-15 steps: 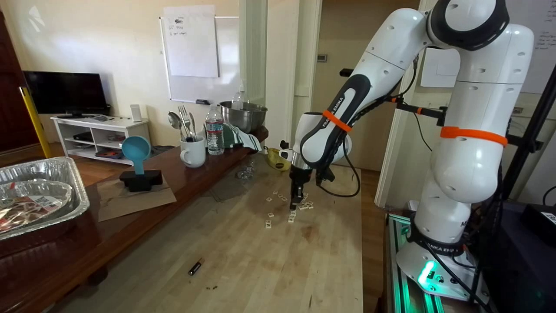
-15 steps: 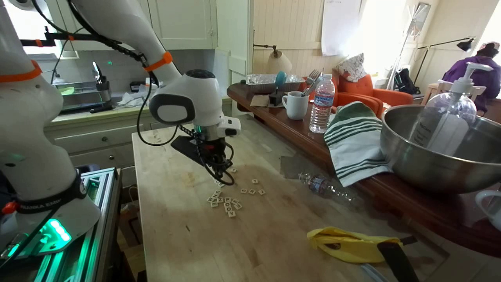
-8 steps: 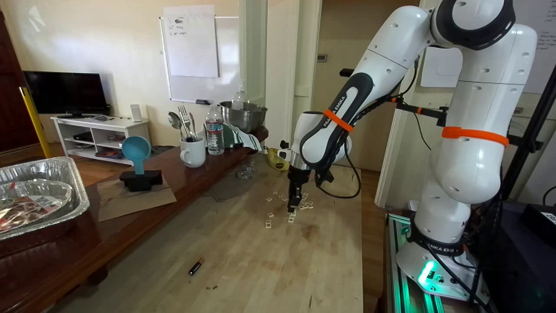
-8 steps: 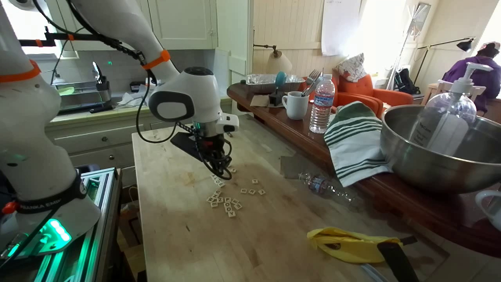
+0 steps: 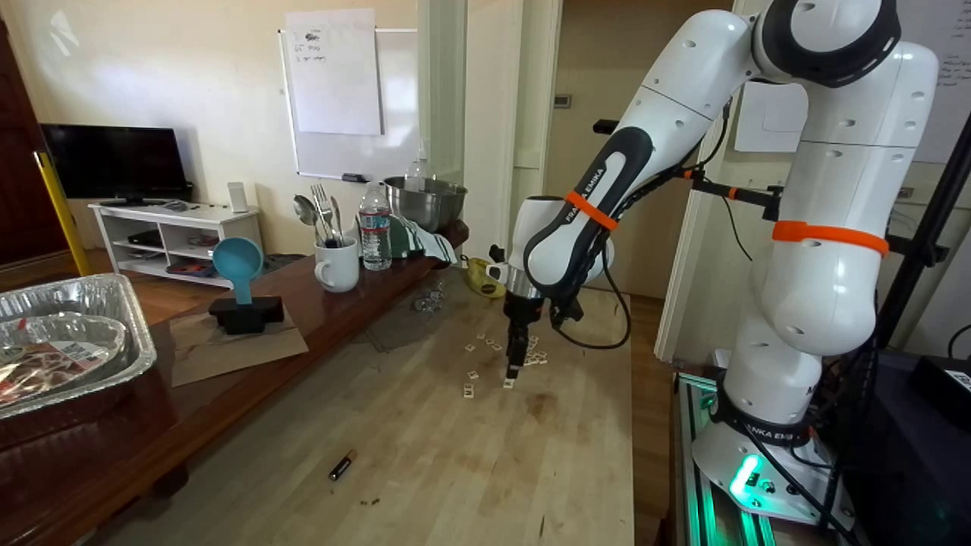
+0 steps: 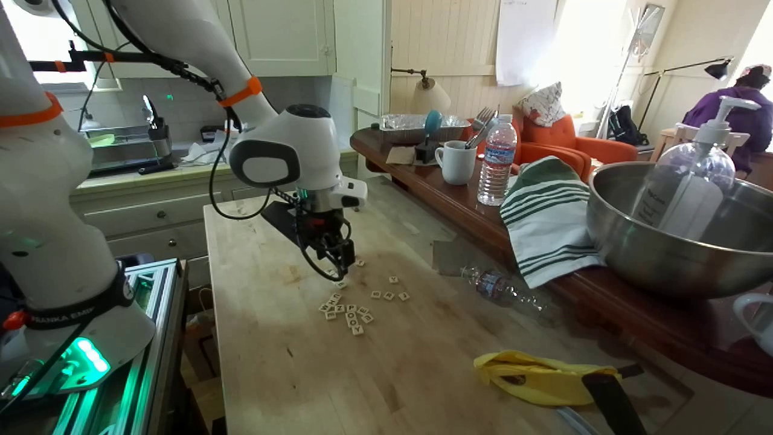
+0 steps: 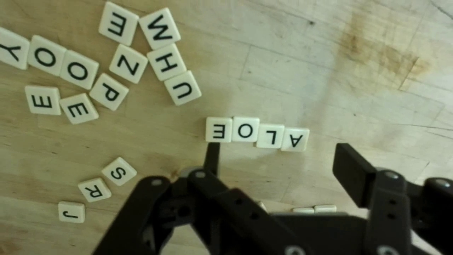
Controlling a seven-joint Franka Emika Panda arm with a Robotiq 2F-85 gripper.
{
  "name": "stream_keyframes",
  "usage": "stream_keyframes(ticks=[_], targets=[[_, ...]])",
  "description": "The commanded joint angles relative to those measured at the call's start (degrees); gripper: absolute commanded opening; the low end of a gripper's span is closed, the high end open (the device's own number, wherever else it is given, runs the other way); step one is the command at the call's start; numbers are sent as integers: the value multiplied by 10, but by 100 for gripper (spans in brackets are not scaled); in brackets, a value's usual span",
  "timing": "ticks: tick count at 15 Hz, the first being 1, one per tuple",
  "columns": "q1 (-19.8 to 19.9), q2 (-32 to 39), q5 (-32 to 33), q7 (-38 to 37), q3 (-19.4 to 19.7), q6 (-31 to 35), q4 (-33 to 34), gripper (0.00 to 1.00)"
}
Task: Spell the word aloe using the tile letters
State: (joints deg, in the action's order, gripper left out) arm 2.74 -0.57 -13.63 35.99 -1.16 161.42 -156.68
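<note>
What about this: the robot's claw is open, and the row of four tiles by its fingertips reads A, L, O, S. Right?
Almost: the last tile is an E, not an S. The wrist view shows the row reading A, L, O, E. The claw is open, as you say.

Small square cream letter tiles [image 7: 245, 129] look like smooth plastic; the pale wooden desk [image 5: 470, 470] is matt, as are the black fingers [image 7: 351, 171]. The round silver bowl [image 6: 658, 260] is shiny metal, the rectangular silver tray [image 5: 139, 343] is crinkled foil, the green-striped white towel [image 6: 546, 235] is cloth.
</note>
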Motion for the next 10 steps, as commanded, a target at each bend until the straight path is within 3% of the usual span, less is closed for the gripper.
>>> stream_keyframes(ticks=[1,10], targets=[[-8,-14,15,-36,10,-19,-7,100],[-9,-1,9,-36,11,-2,0,100]])
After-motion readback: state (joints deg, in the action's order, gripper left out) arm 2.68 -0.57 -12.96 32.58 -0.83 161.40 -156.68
